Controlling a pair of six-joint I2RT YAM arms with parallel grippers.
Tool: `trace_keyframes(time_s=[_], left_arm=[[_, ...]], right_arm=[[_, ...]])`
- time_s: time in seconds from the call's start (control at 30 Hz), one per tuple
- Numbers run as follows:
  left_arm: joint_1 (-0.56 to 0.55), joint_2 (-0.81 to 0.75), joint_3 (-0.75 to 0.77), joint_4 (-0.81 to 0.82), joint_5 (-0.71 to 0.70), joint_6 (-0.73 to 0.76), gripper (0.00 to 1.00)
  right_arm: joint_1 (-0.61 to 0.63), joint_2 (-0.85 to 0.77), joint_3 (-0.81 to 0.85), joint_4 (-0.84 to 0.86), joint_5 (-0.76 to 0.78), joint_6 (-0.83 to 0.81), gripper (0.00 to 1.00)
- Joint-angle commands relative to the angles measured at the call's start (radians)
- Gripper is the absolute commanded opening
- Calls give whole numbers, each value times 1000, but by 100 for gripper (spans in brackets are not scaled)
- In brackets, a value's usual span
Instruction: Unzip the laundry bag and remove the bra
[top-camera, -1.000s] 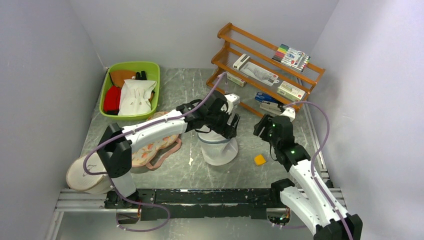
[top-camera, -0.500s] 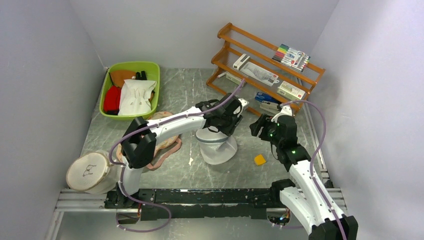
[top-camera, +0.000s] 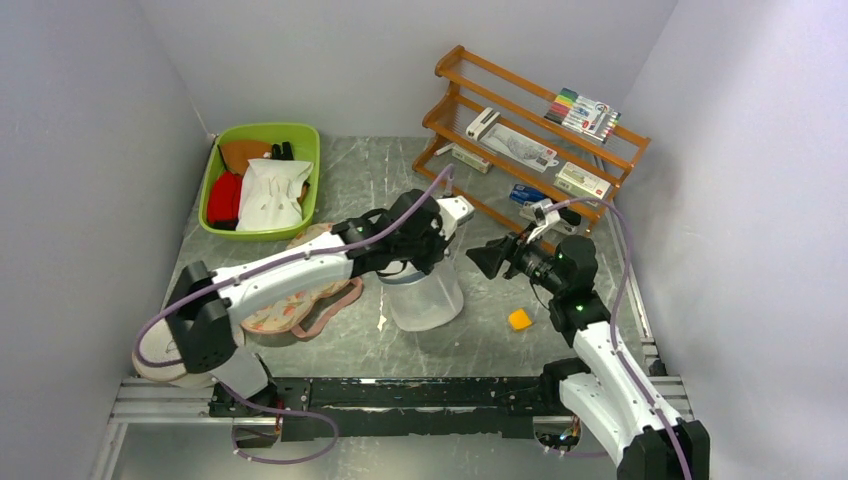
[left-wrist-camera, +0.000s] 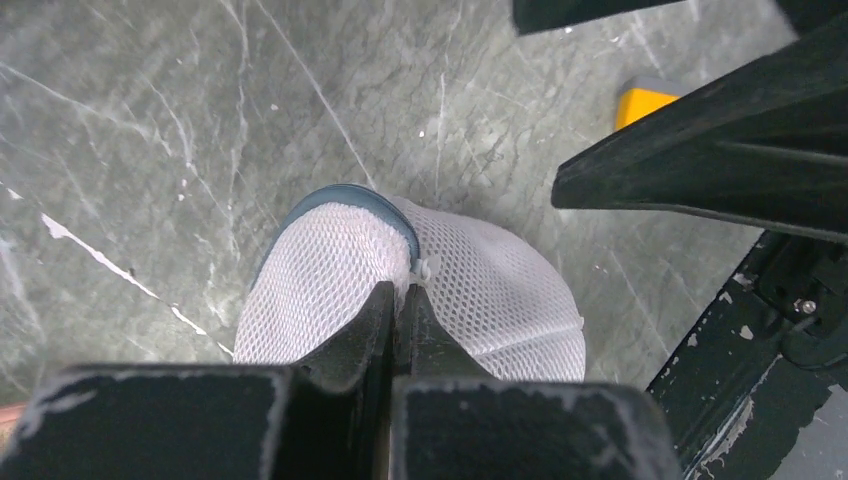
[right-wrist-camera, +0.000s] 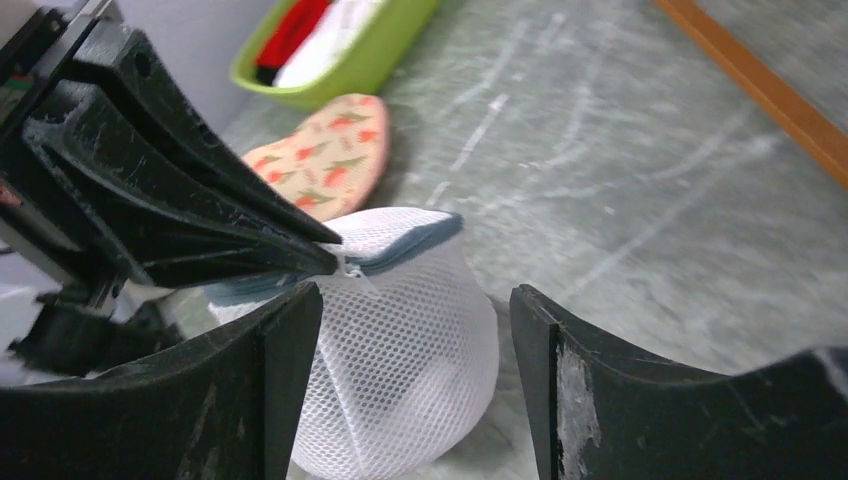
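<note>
The laundry bag, a white mesh pod with a dark zipper rim, stands on the table's middle. My left gripper comes down on its top. In the left wrist view the left gripper is shut, pinching the mesh at the rim beside a small white tab. My right gripper hangs just right of the bag, open and pointing at it. In the right wrist view the bag sits beyond the spread fingers, untouched. The bra does not show.
A floral pad with pink edging lies left of the bag. A green basket of cloths sits back left and a wooden shelf back right. A small yellow block lies right of the bag, a round, drum-like container near left.
My left gripper has shut on the bag's top rim. My right gripper has swung left toward the bag and opened slightly.
</note>
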Motion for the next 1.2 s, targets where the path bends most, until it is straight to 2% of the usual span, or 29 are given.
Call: trace_keyframes(time_s=[0.0, 0.17, 0.33, 0.73, 0.8, 0.97, 1.17], left_arm=[[9, -105, -85, 159, 33, 45, 7], [18, -185, -171, 241, 48, 5, 7], [25, -199, -183, 247, 58, -23, 7], [29, -255, -211, 244, 65, -24, 7], [29, -259, -213, 250, 67, -23, 7], [30, -252, -202, 239, 76, -21, 7], [31, -250, -198, 240, 81, -26, 7]], right_arm=[[0, 56, 0, 242, -305, 0, 67], [44, 197, 44, 310, -440, 21, 53], [157, 271, 118, 227, -361, -56, 45], [176, 286, 89, 205, -210, -54, 43], [176, 293, 85, 216, -221, -51, 42], [178, 332, 85, 283, -303, -27, 28], [185, 340, 62, 351, -321, 13, 26]])
